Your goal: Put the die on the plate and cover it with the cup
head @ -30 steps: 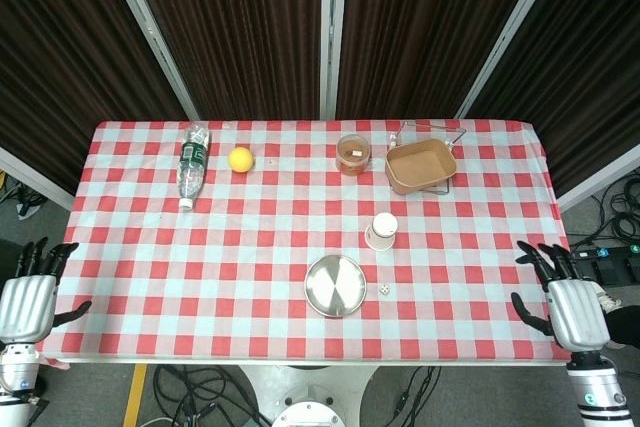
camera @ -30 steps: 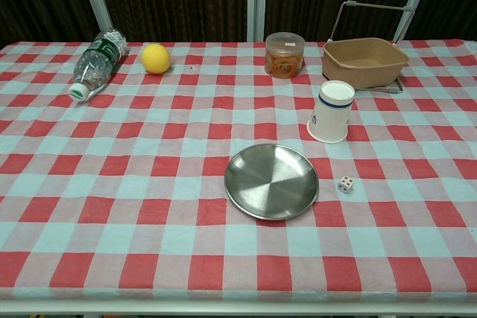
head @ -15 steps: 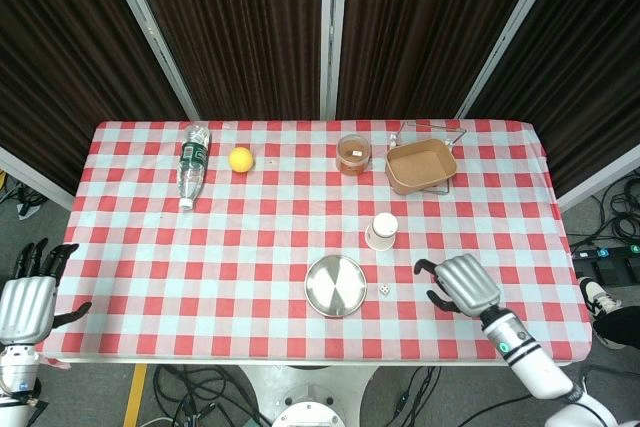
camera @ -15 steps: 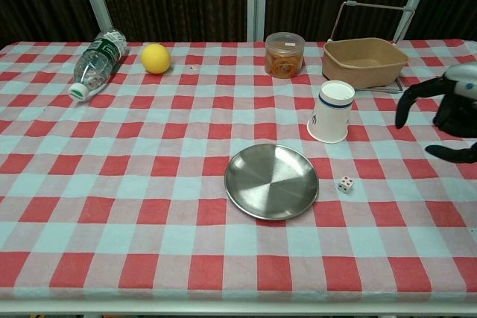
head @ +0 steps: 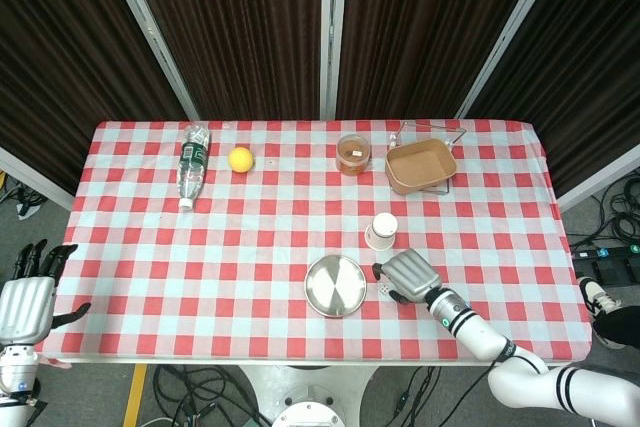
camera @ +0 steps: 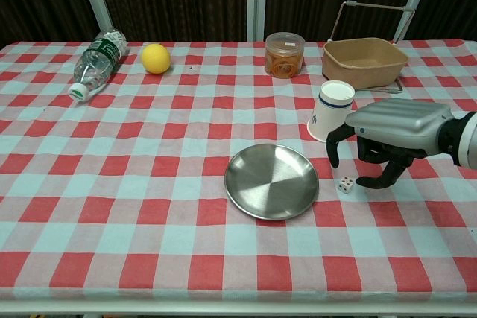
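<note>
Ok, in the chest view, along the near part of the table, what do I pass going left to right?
Plate → die → right hand, hovering open just right of the die.

Left hand (head: 25, 309) out of the chest view.

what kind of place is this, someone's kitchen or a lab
Probably a lab or test setup, not a kitchen: a table in a checked cloth stands before dark curtain panels, loose cables lie on the floor beneath, and a robot's right hand works at it.
</note>
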Controlling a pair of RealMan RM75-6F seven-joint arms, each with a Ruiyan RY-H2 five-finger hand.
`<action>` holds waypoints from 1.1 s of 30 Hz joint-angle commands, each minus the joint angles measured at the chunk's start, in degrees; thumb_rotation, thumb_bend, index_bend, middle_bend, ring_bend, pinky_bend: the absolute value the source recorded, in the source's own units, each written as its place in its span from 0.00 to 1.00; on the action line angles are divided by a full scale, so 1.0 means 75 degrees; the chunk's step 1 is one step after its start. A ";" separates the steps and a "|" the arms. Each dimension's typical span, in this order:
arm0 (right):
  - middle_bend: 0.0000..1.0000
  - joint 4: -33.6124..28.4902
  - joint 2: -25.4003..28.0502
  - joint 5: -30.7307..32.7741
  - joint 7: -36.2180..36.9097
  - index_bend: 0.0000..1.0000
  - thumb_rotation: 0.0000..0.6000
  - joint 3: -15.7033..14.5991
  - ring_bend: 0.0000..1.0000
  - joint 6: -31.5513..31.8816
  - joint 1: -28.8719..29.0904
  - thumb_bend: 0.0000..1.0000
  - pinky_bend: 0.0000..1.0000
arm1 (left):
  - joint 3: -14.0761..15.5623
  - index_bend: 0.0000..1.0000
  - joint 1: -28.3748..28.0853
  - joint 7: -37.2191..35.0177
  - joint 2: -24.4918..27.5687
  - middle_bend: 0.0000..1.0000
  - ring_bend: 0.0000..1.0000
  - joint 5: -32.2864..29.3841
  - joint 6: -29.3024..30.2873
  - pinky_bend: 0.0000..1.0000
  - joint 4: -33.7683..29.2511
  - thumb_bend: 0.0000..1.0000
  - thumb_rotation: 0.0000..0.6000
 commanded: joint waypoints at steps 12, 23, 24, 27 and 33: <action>0.97 0.0476 -0.0462 0.0316 -0.0062 0.51 1.00 -0.0229 0.90 0.0034 0.0265 0.24 0.87 | 0.0030 0.16 0.0021 -0.0190 -0.0032 0.16 0.02 0.0025 -0.0021 0.03 0.0076 0.08 1.00; 0.98 0.0000 -0.0382 0.0053 0.0619 0.63 1.00 0.0007 0.90 0.0386 0.0448 0.27 0.87 | 0.0026 0.16 0.0028 -0.0241 -0.0047 0.16 0.02 0.0010 -0.0036 0.03 0.0137 0.08 1.00; 0.98 0.0025 -0.0447 0.0038 0.0702 0.63 1.00 0.0062 0.90 0.0305 0.0552 0.27 0.87 | 0.0022 0.16 0.0029 -0.0239 -0.0045 0.16 0.02 0.0007 -0.0033 0.03 0.0133 0.08 1.00; 0.98 0.0311 -0.0766 0.0122 0.0704 0.63 1.00 0.0197 0.90 0.0020 0.0878 0.27 0.87 | 0.0025 0.16 0.0032 -0.0216 -0.0035 0.16 0.02 0.0001 -0.0038 0.03 0.0117 0.08 1.00; 0.98 0.0968 -0.1506 0.0384 0.0513 0.54 1.00 0.0322 0.90 -0.0386 0.1404 0.27 0.87 | 0.0033 0.16 0.0064 -0.0175 -0.0006 0.16 0.02 -0.0021 -0.0017 0.03 0.0069 0.08 1.00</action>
